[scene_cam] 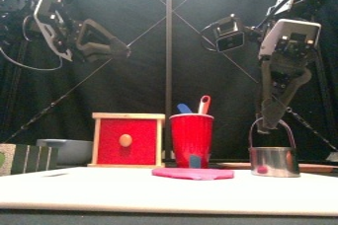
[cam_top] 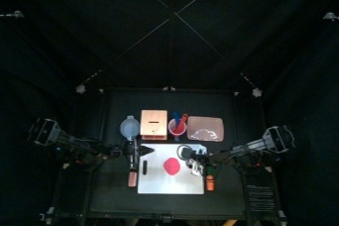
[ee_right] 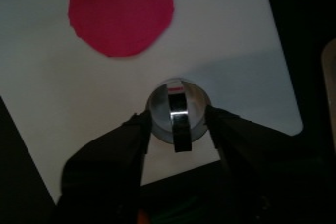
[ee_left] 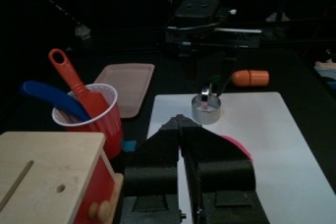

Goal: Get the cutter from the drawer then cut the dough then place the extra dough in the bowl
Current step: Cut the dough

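Here, cutter [scene_cam: 275, 161]: upright on board [cam_top: 166, 198], near dough [cam_top: 171, 168], not touching
right end effector [scene_cam: 272, 130]: open, fingers either side of its strap handle
left end effector [ee_left: 182, 122]: pressed together, raised at left

The round metal cutter [scene_cam: 275, 161] stands upright, open end down, near the right edge of the white cutting board [cam_top: 153, 195], its strap handle between the open fingers of the right gripper [scene_cam: 271, 127]; whether its rim touches the board cannot be told. The dough [cam_top: 169, 167], a flat pink-red disc, lies uncut at the board's middle, left of the cutter and apart from it. Behind the board sits the pale wooden box [scene_cam: 128, 140], its red drawer front flush in the frame. The blue-grey bowl [cam_top: 129, 126] rests on the worktop just left of the box.
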